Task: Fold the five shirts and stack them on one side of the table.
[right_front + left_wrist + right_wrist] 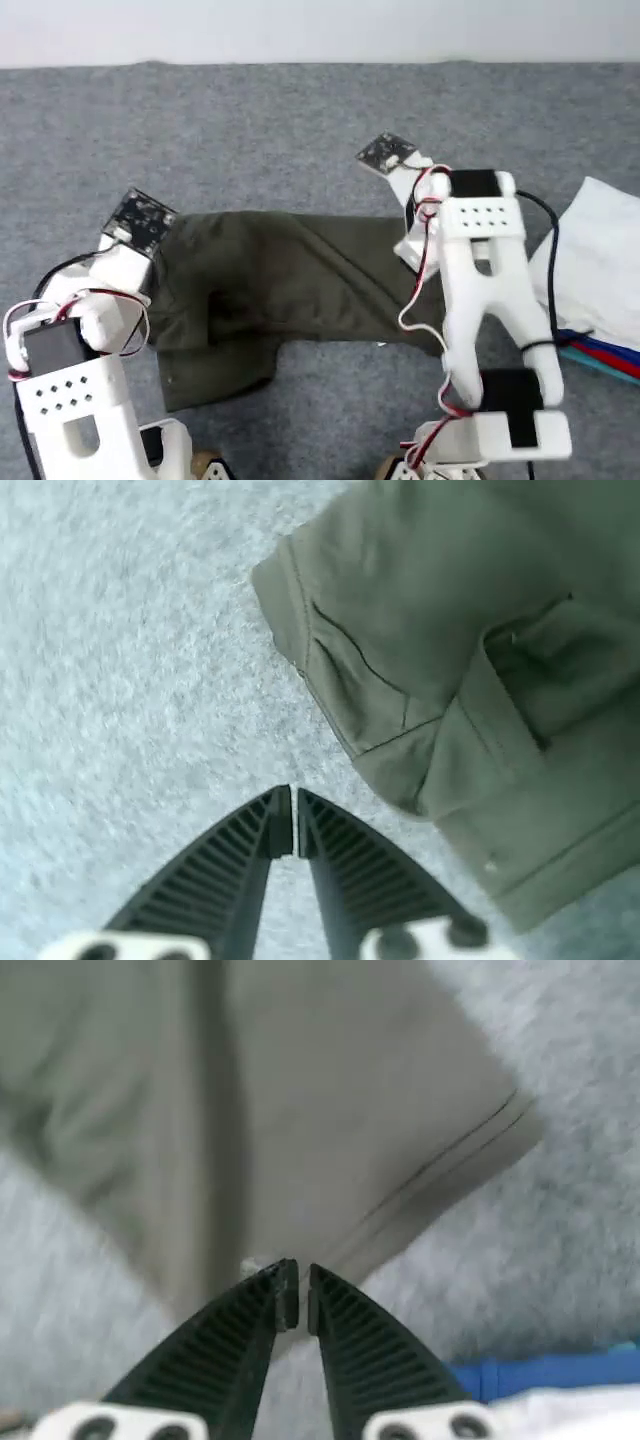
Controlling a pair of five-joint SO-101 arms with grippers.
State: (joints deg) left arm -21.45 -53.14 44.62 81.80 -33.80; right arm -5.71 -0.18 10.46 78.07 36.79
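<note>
Place: a robotics lab or hobby workbench, by the look of it.
Counter: counter [300, 110] covered in grey felt.
Backdrop: bare white wall [300, 30] behind it.
Rig: left arm [70, 400] and right arm [480, 300], white printed plastic shells, loose red and white wires [430, 200], a bare circuit board [385, 152] at the wrist.
Props: olive shirt [290, 280], folded pile [600, 250].

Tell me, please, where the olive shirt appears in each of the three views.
High view: olive shirt spread mid-table between the two arms.
Left wrist view: just beyond the shut left gripper, apart from it.
Right wrist view: behind the right gripper tips, hem nearest.
Shared landmark: the grey table cover around it.
</note>
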